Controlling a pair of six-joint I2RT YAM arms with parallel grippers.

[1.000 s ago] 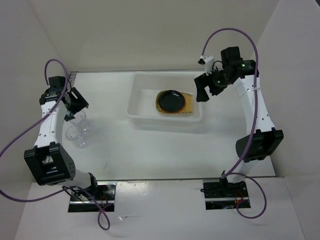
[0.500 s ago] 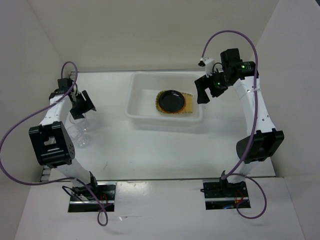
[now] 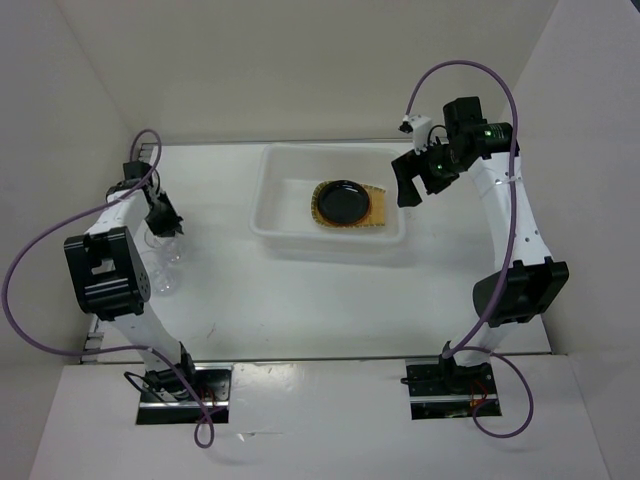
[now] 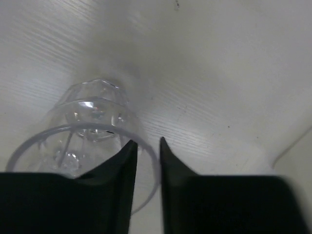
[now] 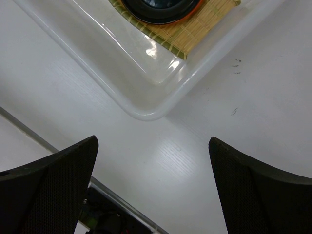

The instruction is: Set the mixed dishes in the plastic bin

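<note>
Large rectangular translucent plastic bin (image 3: 259,203) at far centre of table (image 3: 300,300). Tan woven-bamboo tray (image 3: 379,208) in bin, small round black plate (image 3: 341,201) over tray's middle. Small clear cup (image 3: 168,250) left of bin, well apart; second small clear cup (image 3: 165,283) just before it.

You have no writing, label, brand, number or sign to read in any of the three views. In the right wrist view, the few small dark marks on the table (image 5: 236,63) just beside the plastic bin (image 5: 146,109) are too small to tell as letters.
</note>
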